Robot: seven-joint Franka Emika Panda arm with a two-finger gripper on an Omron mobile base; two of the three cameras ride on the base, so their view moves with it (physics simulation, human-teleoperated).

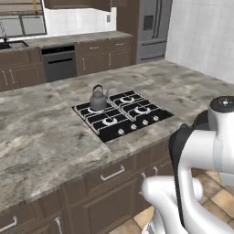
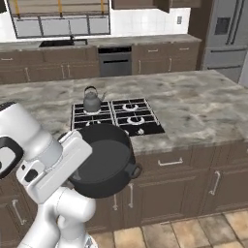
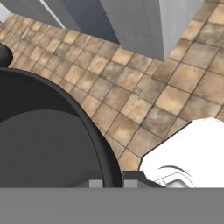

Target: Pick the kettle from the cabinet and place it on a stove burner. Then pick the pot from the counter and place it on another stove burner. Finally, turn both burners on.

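Note:
The charcoal pot (image 2: 104, 162) hangs tilted in the air in front of the counter's (image 2: 193, 106) edge, below stove height. My gripper (image 3: 107, 183) is shut on the rim of the pot (image 3: 39, 140), whose dark wall curves between the finger tips in the hand view. The grey kettle (image 1: 98, 98) stands upright on the back-left burner of the black stove (image 1: 137, 124). In the right base view the kettle (image 2: 91, 100) is on the same burner, and the other stove burners (image 2: 127, 107) are bare. A dark wall cabinet (image 2: 140, 4) shows at the top edge.
Brown drawer fronts (image 2: 169, 162) run under the counter right beside the pot. Tan tiled floor (image 3: 144, 87) lies below the hand. A steel fridge (image 2: 227, 34) stands at the back right, and a dark oven front (image 2: 115, 60) in the far cabinets.

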